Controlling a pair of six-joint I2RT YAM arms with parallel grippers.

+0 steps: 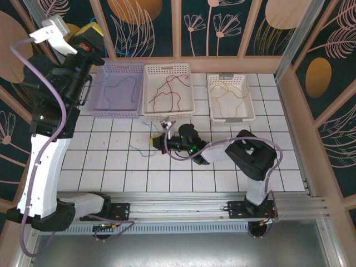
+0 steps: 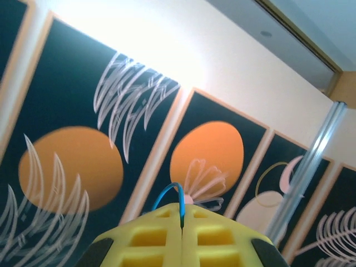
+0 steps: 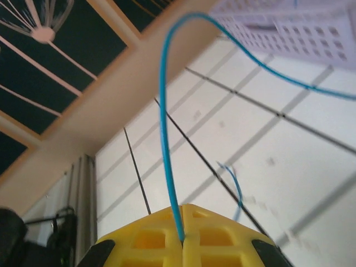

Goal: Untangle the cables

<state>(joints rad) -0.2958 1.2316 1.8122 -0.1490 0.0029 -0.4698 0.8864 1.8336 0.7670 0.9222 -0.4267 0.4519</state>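
My left gripper point(image 2: 182, 216) is raised high at the back left point(image 1: 93, 30), its yellow jaws shut on a thin blue cable point(image 2: 173, 191) that loops out just above them. Low over the tiles near the table's middle, my right gripper point(image 1: 158, 142) point(image 3: 182, 222) is shut on the blue cable point(image 3: 164, 122) too. From there the cable arcs up and away toward the lilac basket point(image 3: 289, 34). A loose blue end point(image 1: 137, 148) point(image 3: 238, 192) lies on the tiles beside the right gripper.
Three baskets line the back: a lilac one point(image 1: 95, 93) with a blue cable point(image 1: 121, 88), a white one point(image 1: 147, 92) with a red cable point(image 1: 169, 89), a cream one point(image 1: 249, 97) with a yellow-orange cable point(image 1: 231, 94). Wooden rails border the table.
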